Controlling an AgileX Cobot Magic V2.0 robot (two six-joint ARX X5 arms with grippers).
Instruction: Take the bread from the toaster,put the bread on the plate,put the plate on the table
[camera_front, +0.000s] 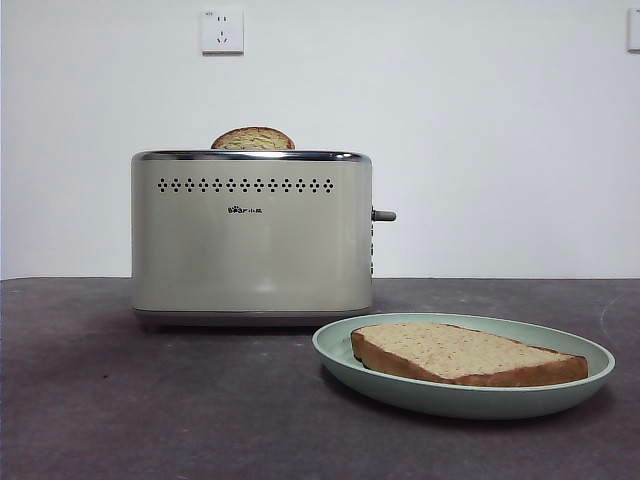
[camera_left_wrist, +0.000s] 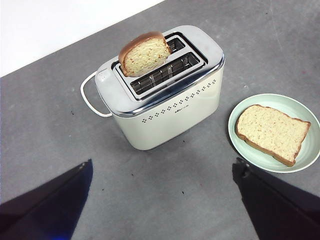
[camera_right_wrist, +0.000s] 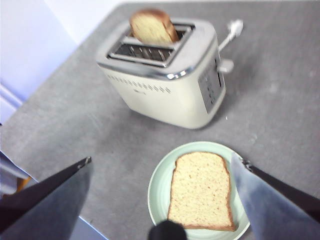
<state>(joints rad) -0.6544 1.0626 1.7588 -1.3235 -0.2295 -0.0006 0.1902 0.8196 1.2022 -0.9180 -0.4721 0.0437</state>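
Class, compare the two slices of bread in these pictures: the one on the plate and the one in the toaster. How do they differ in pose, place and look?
Pose: the bread lies flat, while the domed slice stands upright on edge.
Place: the bread rests on the mint-green plate on the table; the domed slice sits in the rear slot of the toaster, only partly showing.
Look: the bread's crumb is paler; the domed slice looks darker.
Both have a brown crust and a rounded top.

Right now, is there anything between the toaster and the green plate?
No, just bare table. The left wrist view shows only grey tabletop between the toaster and the plate.
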